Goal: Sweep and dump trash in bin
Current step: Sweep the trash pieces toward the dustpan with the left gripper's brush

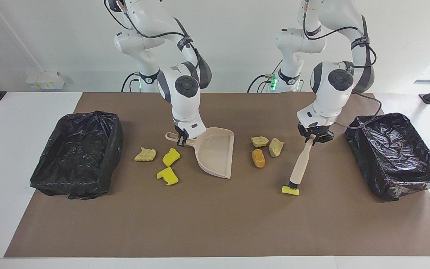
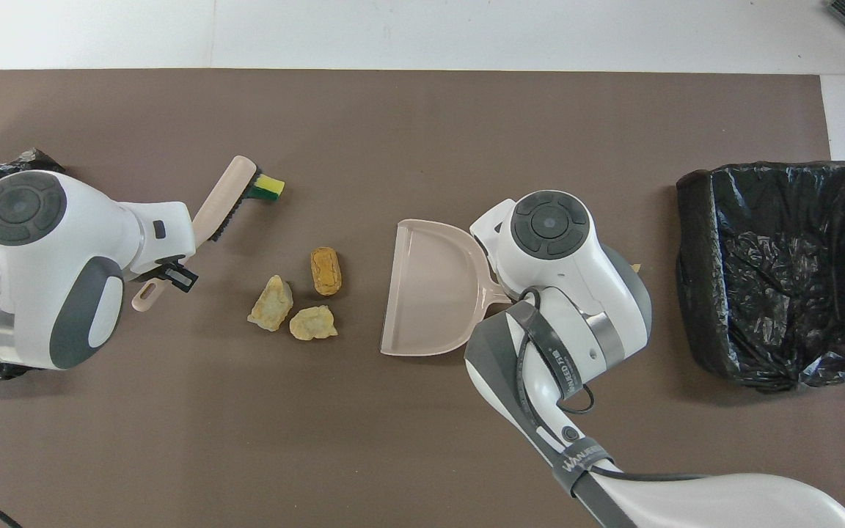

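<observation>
We see the trash in two clusters on the brown mat. The orange-brown bread-like lump point(image 1: 258, 158) lies lengthwise away from the robots, between the beige plastic dustpan point(image 1: 217, 153) and the beige hand brush point(image 1: 299, 166), whose bristles touch a bright yellow spongy chunk point(image 1: 290, 190). Left gripper point(image 1: 315, 136) pinches the brush handle; right gripper point(image 1: 182, 140) pinches the dustpan handle, both arms bent downward. Black-lined bins point(image 1: 394, 153) stand at each end.

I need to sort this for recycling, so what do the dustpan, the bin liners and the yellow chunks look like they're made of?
The dustpan looks like molded beige plastic: smooth, matte, one piece. The bin liners look like thin black plastic film: glossy and crinkled. The yellow chunks look like sponge or foam, with torn edges and a dull surface, though that is less certain.
</observation>
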Robot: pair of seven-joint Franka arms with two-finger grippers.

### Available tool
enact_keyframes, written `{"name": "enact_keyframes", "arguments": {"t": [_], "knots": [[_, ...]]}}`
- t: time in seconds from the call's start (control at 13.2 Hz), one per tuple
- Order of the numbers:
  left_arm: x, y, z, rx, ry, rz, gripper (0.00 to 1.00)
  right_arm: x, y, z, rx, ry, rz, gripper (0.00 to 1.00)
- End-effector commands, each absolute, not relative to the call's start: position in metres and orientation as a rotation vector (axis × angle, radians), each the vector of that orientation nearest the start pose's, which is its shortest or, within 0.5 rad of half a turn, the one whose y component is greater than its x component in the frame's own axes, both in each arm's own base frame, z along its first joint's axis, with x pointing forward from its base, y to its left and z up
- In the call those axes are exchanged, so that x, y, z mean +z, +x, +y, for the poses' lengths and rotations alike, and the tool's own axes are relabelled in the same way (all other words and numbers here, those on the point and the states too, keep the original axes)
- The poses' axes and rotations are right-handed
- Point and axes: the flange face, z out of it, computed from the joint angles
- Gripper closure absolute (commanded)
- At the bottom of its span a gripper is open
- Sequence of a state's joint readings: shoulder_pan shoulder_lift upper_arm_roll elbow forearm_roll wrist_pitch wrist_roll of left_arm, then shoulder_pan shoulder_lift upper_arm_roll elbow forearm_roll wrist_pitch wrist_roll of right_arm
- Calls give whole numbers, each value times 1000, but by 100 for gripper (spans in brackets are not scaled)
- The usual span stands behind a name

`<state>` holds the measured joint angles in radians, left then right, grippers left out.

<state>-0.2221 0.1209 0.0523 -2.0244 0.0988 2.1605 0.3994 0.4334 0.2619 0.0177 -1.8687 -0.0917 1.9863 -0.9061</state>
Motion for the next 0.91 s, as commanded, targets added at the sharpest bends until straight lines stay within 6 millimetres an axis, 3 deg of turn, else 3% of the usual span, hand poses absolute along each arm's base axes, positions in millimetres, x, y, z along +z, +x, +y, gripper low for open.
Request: {"name": "enact_keyframes", "arguments": {"t": [0.0, 0.23, 0.38, 0.61, 0.83], "knots": [[369, 612, -91, -58, -2863, 1045, 100, 367, 530, 266, 248, -2421, -2025, 100], [351, 618, -79, -68, -2817, 1150, 100, 367, 529, 266, 265, -2445, -1994, 100], [341, 606, -77, 3, -2800, 1217, 100, 366, 530, 263, 265, -2446, -1992, 100], [339, 582, -82, 190, -2809, 1254, 100, 368, 527, 265, 283, -2450, -1984, 100], [347, 560, -106, 366, -2785, 1316, 100, 370, 530, 264, 276, -2454, -1981, 100]]}}
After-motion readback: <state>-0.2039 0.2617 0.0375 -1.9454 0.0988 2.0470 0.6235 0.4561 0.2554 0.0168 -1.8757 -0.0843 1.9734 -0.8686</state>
